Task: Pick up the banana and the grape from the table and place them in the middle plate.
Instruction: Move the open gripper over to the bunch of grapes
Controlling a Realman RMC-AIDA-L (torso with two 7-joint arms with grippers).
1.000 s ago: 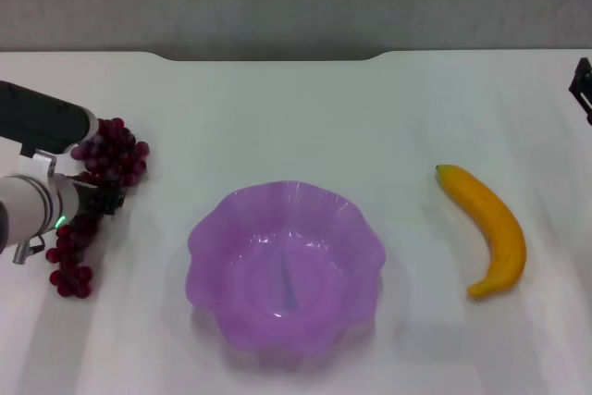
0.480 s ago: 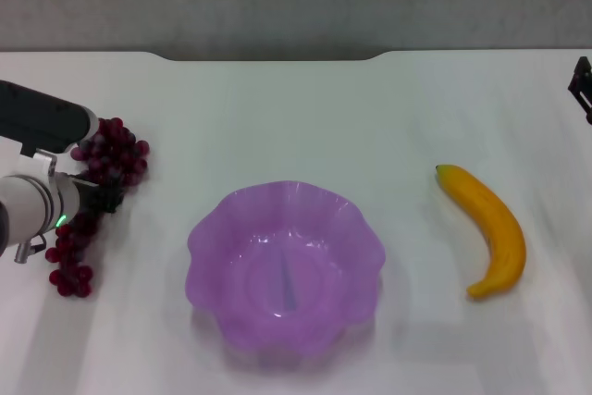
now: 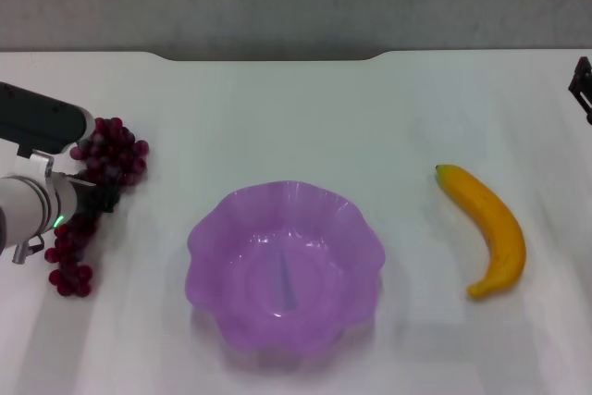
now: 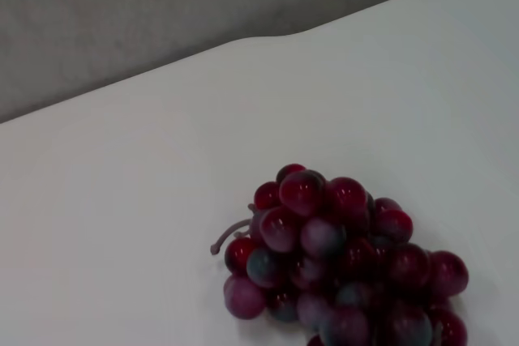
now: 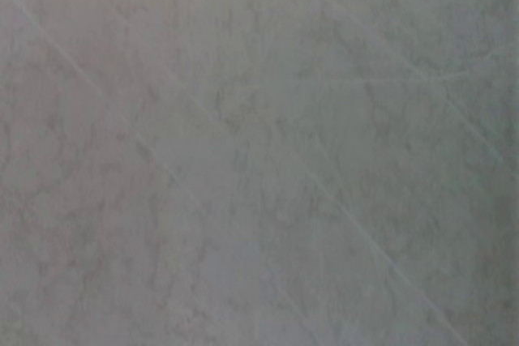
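Your left gripper [image 3: 92,199] sits on the grape [image 3: 104,156], left of the middle plate [image 3: 285,265]; finger opening cannot be told | banana [image 3: 490,228] lies right of the plate on the table [image 3: 296,108] | right gripper [image 3: 582,85] parked far right, state unclear.

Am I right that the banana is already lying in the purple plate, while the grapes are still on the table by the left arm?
Not quite. The banana is not in the middle plate; the head view shows it lying on the table on the plate's right side, well apart from it, and the plate holds nothing. The rest stands: the grape lies on the table at the left gripper.
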